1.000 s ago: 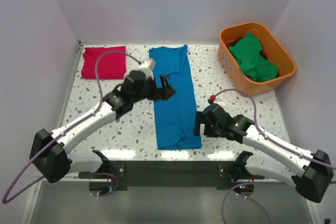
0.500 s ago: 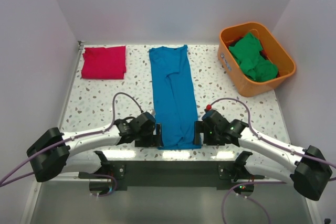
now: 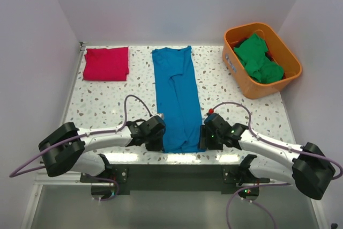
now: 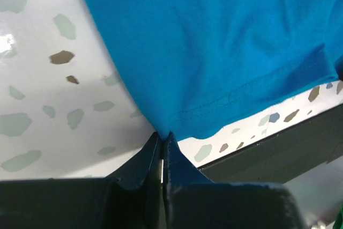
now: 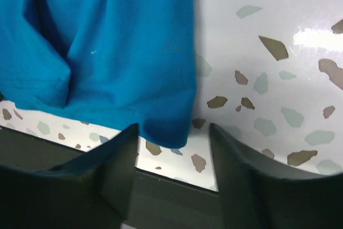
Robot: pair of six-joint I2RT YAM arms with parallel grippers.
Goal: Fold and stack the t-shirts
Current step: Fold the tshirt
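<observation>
The bright blue t-shirt (image 3: 177, 100) lies folded into a long strip down the middle of the table, its hem at the near edge. My left gripper (image 3: 159, 142) is shut on the hem's near-left corner. In the left wrist view the blue cloth (image 4: 214, 41) runs into the pinched tips of that gripper (image 4: 162, 135). My right gripper (image 3: 204, 139) stands at the near-right corner. Its jaws (image 5: 172, 132) are open, one on each side of the blue corner (image 5: 166, 127), and do not touch it. A folded crimson t-shirt (image 3: 106, 64) lies at the back left.
An orange bin (image 3: 244, 81) at the back right holds crumpled green t-shirts (image 3: 259, 60). The table's near edge and the dark base rail (image 3: 177, 172) lie just on the near side of both grippers. White walls enclose the table on its left, back and right sides.
The left arm swung from the shirt's middle down to its near-left corner and shut on it. The right gripper moved onto the near-right corner and its jaws have narrowed.
</observation>
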